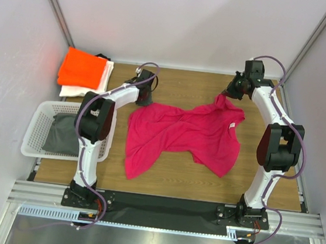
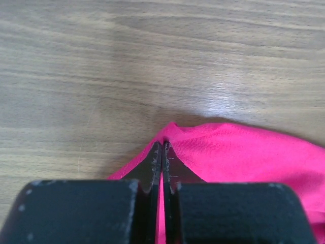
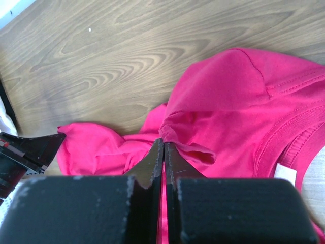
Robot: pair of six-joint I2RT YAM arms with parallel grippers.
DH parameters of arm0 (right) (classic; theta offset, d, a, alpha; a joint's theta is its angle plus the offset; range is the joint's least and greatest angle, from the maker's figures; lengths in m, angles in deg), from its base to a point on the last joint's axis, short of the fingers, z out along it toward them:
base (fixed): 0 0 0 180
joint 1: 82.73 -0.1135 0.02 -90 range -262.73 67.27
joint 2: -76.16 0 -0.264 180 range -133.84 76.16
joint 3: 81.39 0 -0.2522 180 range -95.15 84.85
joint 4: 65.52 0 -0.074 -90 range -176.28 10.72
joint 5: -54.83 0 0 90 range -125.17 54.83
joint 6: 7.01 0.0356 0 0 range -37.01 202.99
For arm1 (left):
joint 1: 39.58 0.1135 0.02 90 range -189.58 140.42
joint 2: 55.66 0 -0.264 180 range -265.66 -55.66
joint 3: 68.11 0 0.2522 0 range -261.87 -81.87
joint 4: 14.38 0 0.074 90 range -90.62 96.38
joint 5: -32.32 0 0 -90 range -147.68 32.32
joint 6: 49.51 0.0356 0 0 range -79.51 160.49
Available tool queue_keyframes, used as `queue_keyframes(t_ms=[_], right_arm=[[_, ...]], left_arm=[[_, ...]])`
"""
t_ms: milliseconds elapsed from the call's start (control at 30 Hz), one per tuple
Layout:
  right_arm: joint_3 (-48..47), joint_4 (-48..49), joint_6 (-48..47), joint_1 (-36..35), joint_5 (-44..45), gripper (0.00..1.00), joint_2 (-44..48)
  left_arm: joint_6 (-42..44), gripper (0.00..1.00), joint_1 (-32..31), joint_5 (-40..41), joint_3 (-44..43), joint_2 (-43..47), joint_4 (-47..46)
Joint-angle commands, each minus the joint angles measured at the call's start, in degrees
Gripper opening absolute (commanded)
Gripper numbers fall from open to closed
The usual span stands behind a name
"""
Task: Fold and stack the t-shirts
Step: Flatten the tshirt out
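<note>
Your left fingers (image 2: 150,175) were clenched on a corner of the pink t-shirt (image 1: 179,133); your right fingers (image 3: 153,165) pinched a raised fold near its collar, above the table (image 1: 185,86).

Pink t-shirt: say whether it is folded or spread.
Spread, unfolded: the pink t-shirt lies open and wrinkled on the table, the left gripper and right gripper each pinching its far edge.

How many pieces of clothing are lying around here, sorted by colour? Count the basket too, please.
pink t-shirt, unfolded: 1
orange t-shirt, folded: 1
white t-shirt, folded under the orange one: 1
grey cloth, in the basket, kind unclear: 1
white basket: 1
Total: 5
</note>
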Motion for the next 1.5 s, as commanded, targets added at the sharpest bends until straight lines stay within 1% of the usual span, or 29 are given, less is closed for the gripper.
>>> queue_keyframes(t_ms=[0, 100, 200, 267, 367, 400, 433, 467, 500, 533, 633, 733, 767, 800, 867, 900, 933, 967, 1033, 1067, 1100, 1133, 1167, 1200, 1233, 1333, 1367, 1433, 1467], right_arm=[[-2.9, 0.0, 0.0, -0.1, -0.5, 0.00, 0.4], [-2.8, -0.1, 0.0, 0.0, -0.3, 0.00, 0.5], [-2.7, -0.1, -0.2, 0.1, -0.3, 0.00, 0.6], [-2.5, -0.1, -0.3, 0.4, -0.2, 0.00, 0.6], [-2.1, -0.1, -0.2, 0.7, -0.4, 0.00, 0.5], [-1.8, 0.0, -0.1, 0.8, -0.6, 0.00, 0.5], [-1.6, 0.0, -0.2, 0.9, -0.6, 0.00, 0.5], [-1.3, 0.3, -0.1, 1.1, -0.7, 0.00, 0.4], [-1.0, 0.4, 0.0, 1.2, -0.8, 0.00, 0.5], [-0.5, 0.5, 0.0, 1.3, -1.0, 0.00, 0.6], [0.4, 0.7, 0.0, 1.5, -1.2, 0.00, 0.5], [1.1, 0.4, -0.5, 1.6, -1.3, 0.00, 0.5], [1.1, 0.2, -0.7, 1.6, -1.3, 0.00, 0.5], [1.1, 0.0, -0.9, 1.6, -1.3, 0.00, 0.4], [1.0, -0.3, -1.0, 1.6, -1.2, 0.00, 0.2], [1.0, -0.3, -1.0, 1.7, -1.2, 0.00, 0.2], [1.0, -0.5, -1.0, 1.7, -1.2, 0.00, 0.2], [1.1, -0.4, -1.0, 1.7, -1.2, 0.00, 0.4], [1.1, -0.4, -1.0, 1.7, -1.2, 0.00, 0.5], [1.1, -0.3, -0.9, 1.8, -1.2, 0.00, 0.6], [1.1, -0.3, -0.8, 1.7, -1.3, 0.00, 0.6], [1.1, -0.3, -0.7, 1.7, -1.2, 0.00, 0.7], [1.2, -0.3, -0.6, 1.7, -1.3, 0.00, 0.7], [1.4, -0.2, -0.5, 1.7, -1.3, 0.00, 0.7], [1.5, -0.2, -0.4, 1.6, -1.3, 0.00, 0.9], [2.0, -0.4, -0.7, 1.7, -0.6, 0.00, 1.4], [2.2, -0.3, -0.8, 1.7, -0.3, 0.00, 1.5], [2.6, -0.2, -0.7, 1.7, -0.4, 0.00, 1.5], [2.7, -0.3, -0.6, 1.7, -0.4, 0.00, 1.5]], left_arm=[[2.1, 0.01, -0.6, 1.5, 0.7, 2.4, -2.2], [4.3, 0.00, -1.3, 3.5, 2.0, 7.2, -2.8], [6.2, 0.00, -2.9, 5.2, 6.8, 14.4, -4.3], [6.9, 0.00, -5.4, 5.6, 9.2, 20.0, -5.0], [7.4, 0.00, -10.3, 6.5, 12.2, 24.4, -2.8], [7.4, 0.00, -11.6, 6.8, 14.4, 27.2, -2.4], [7.6, 0.00, -14.6, 7.1, 15.8, 28.6, -2.4], [7.9, 0.00, -16.3, 8.0, 17.5, 30.2, -2.7], [7.9, 0.00, -17.8, 8.1, 20.7, 32.8, -2.8], [7.6, 0.00, -20.3, 7.8, 22.3, 34.1, -3.4], [5.0, 0.00, -23.2, 3.8, 26.7, 35.8, -1.7], [9.0, 0.00, -26.2, 1.0, 28.0, 36.3, 1.4], [12.4, 0.02, -26.8, -0.7, 28.5, 36.8, 1.6], [13.4, 0.16, -27.4, -3.3, 29.3, 37.3, 2.2], [13.5, 0.43, -28.5, -3.9, 29.9, 39.3, 4.2], [13.0, 0.78, -28.5, -4.2, 30.2, 40.0, 4.8], [12.3, 0.91, -28.5, -2.6, 30.2, 40.9, 5.9], [11.3, 0.98, -28.4, -1.4, 30.0, 42.3, 6.4], [10.0, 1.00, -27.1, 0.6, 28.6, 43.4, 6.9], [7.9, 1.00, -26.0, 0.4, 27.8, 43.5, 7.2], [6.6, 1.00, -24.5, -0.7, 26.2, 42.6, 7.4], [5.6, 1.00, -20.8, -4.8, 25.6, 42.0, 7.7], [3.5, 1.00, -19.2, -6.1, 25.2, 41.1, 7.5], [3.1, 0.99, -17.2, -7.3, 24.8, 39.7, 6.7], [3.3, 0.98, -17.0, -8.0, 24.6, 38.9, 6.4], [7.0, 0.95, -17.2, -10.9, 23.8, 37.1, 3.9], [9.6, 0.94, -17.4, -14.9, 24.1, 36.9, 2.6], [12.5, 0.90, -17.6, -18.8, 25.5, 36.2, -1.0], [15.9, 0.88, -17.7, -20.7, 26.0, 35.9, -1.8]])
